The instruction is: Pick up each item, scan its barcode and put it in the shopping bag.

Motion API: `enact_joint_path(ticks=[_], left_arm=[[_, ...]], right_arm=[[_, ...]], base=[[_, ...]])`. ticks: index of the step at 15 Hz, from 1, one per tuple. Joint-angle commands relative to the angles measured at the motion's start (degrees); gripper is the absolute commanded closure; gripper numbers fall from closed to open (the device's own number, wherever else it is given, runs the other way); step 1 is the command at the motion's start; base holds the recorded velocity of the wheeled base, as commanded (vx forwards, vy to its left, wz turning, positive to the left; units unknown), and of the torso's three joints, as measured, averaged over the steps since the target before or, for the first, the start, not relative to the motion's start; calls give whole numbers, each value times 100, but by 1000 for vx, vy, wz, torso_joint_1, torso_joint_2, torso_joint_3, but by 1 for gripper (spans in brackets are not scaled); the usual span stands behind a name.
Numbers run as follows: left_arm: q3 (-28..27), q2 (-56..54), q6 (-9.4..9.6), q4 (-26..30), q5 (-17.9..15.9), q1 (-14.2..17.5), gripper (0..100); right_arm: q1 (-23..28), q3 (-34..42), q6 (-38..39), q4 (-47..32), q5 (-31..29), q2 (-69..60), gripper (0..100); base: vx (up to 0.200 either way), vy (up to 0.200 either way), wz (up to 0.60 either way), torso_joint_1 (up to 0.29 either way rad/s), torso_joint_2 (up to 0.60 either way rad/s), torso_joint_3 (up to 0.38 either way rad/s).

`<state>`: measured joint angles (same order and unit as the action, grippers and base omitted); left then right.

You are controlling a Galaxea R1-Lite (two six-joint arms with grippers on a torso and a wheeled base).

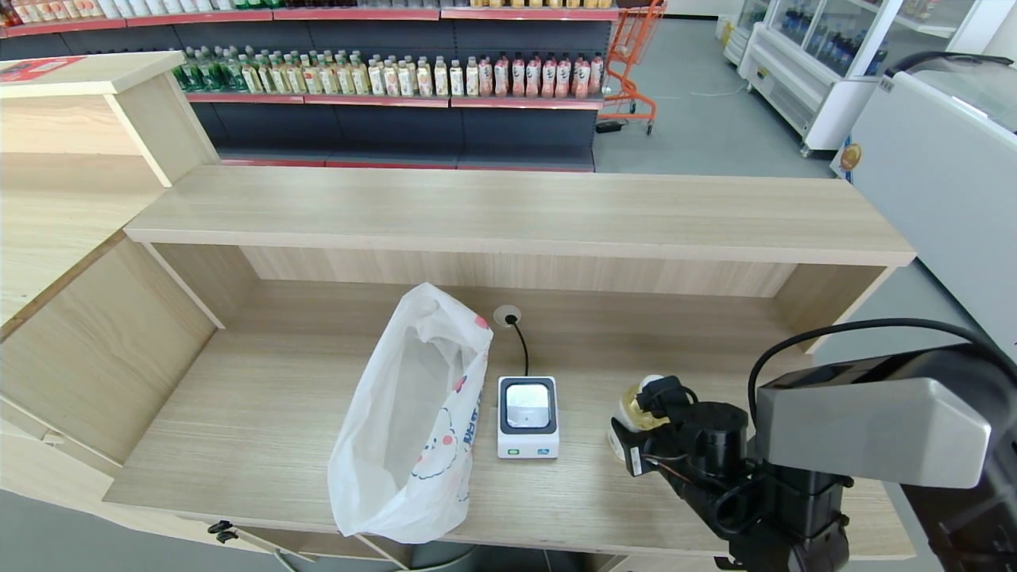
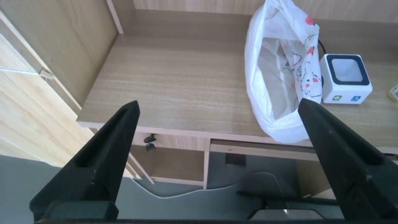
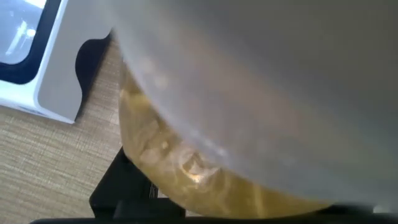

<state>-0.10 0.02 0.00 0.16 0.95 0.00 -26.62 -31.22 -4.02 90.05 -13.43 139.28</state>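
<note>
A clear bottle of yellowish drink with a white cap stands on the wooden counter, just right of the white barcode scanner. My right gripper is shut on the bottle, with a black finger on either side of it. In the right wrist view the bottle sits very close, beside the scanner. The white shopping bag stands open left of the scanner. My left gripper hangs open and empty off the counter's front edge, short of the bag.
A raised wooden shelf runs along the back of the counter, and a side panel closes its left end. The scanner's black cable runs to a hole in the counter behind it. Store shelves and freezers stand beyond.
</note>
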Motion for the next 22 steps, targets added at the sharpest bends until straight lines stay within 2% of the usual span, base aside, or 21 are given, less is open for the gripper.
enact_joint_path(ticks=[1, 4, 6, 7, 8, 9, 11, 13, 16, 17, 19, 22], left_arm=[[1, -2, 0, 2, 2, 0, 0], [1, -2, 0, -7, 2, 0, 0], [1, -2, 0, 2, 2, 0, 0], [1, -2, 0, 2, 2, 0, 0], [1, -2, 0, 2, 2, 0, 0], [1, -2, 0, 2, 2, 0, 0], [1, -2, 0, 2, 2, 0, 0], [1, -2, 0, 2, 2, 0, 0], [1, -2, 0, 2, 2, 0, 0], [1, -2, 0, 2, 2, 0, 0], [1, -2, 0, 2, 2, 0, 0], [1, -2, 0, 2, 2, 0, 0]], right_arm=[[175, 362, 139, -5, 131, -147, 100], [149, 450, 139, -5, 104, -85, 100], [219, 380, 244, -5, 192, -480, 100], [289, 274, 394, -102, 403, -797, 100], [404, 213, 437, -576, 658, -1236, 100], [553, 143, 543, -1174, 1009, -1746, 100], [702, -60, 1167, -2246, 2152, -2678, 100], [834, 46, 1422, -2844, 3602, -3442, 100], [799, 248, 1519, -3793, 5088, -4418, 100], [729, 327, 1527, -3995, 5448, -4638, 100], [535, 450, 1765, -4224, 5808, -5007, 100], [201, 477, 2099, -4312, 6002, -5218, 100]], base=[[0, 0, 0, 0, 0, 0], [0, 0, 0, 0, 0, 0], [0, 0, 0, 0, 0, 0], [0, 0, 0, 0, 0, 0], [0, 0, 0, 0, 0, 0], [0, 0, 0, 0, 0, 0], [0, 0, 0, 0, 0, 0], [0, 0, 0, 0, 0, 0], [0, 0, 0, 0, 0, 0], [0, 0, 0, 0, 0, 0], [0, 0, 0, 0, 0, 0], [0, 0, 0, 0, 0, 0]])
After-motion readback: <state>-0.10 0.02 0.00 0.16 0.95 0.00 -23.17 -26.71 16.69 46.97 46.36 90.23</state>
